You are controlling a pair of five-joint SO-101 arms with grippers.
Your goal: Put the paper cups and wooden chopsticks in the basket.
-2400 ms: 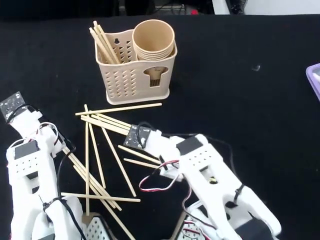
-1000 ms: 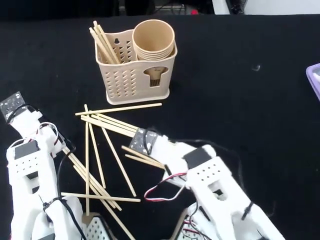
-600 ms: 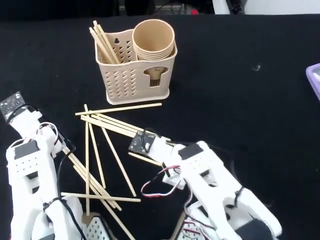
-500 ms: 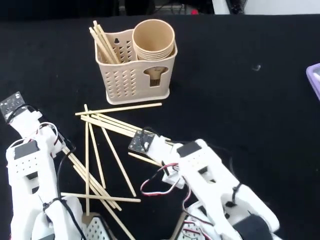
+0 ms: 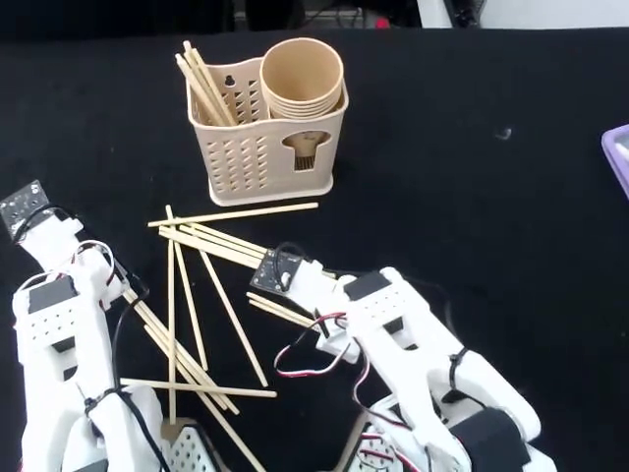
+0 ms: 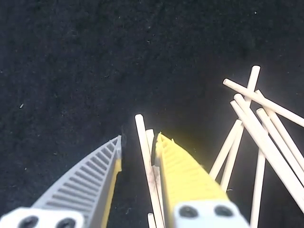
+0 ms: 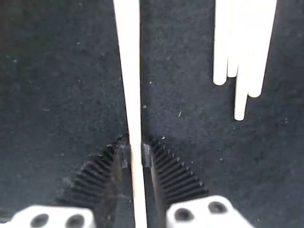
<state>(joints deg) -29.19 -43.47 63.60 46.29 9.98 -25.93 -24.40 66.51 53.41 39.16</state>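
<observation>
The right gripper (image 7: pixel 134 143) clamps 2 wooden chopsticks (image 7: pixel 127 57): light, stiff and smooth, likely to pivot unless held near mid-length.

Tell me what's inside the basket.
The basket has two compartments. One holds a stack of nested cups; the other holds several chopsticks leaning out over the rim. The walls cover their lower parts and the bottom.

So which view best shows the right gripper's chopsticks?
Right wrist view: the chopsticks run between the right gripper's closed jaws. In the high view the arm covers that grip; the left wrist view shows other chopsticks.
</observation>
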